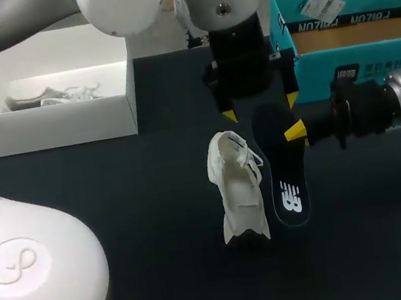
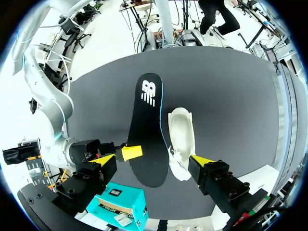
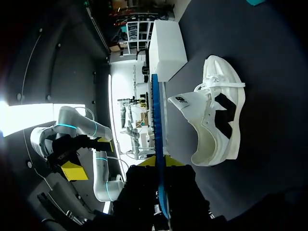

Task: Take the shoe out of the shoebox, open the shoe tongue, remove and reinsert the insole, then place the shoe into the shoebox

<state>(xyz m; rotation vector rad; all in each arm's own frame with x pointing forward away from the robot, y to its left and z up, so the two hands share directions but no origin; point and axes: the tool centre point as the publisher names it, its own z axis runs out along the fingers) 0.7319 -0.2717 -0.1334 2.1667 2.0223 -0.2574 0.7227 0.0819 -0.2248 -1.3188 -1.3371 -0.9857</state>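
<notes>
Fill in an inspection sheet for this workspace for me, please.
Surface: dark matte table, no spills seen.
Job's things: white lace-up sneaker on the table; black foam insole out of it, alongside; open teal cardboard shoebox, no shoe visible inside.
Clutter: open white cardboard box holding a pale shoe-like item.
Grippers: right gripper shut on the insole; left gripper open above sneaker and insole.
Cables: some seen beyond the table.
Surroundings: nothing seen reaching over the table.

White shoe [image 1: 238, 186], black insole [image 1: 286, 175], teal shoebox [image 1: 318, 76], black table [image 1: 118, 207].
</notes>
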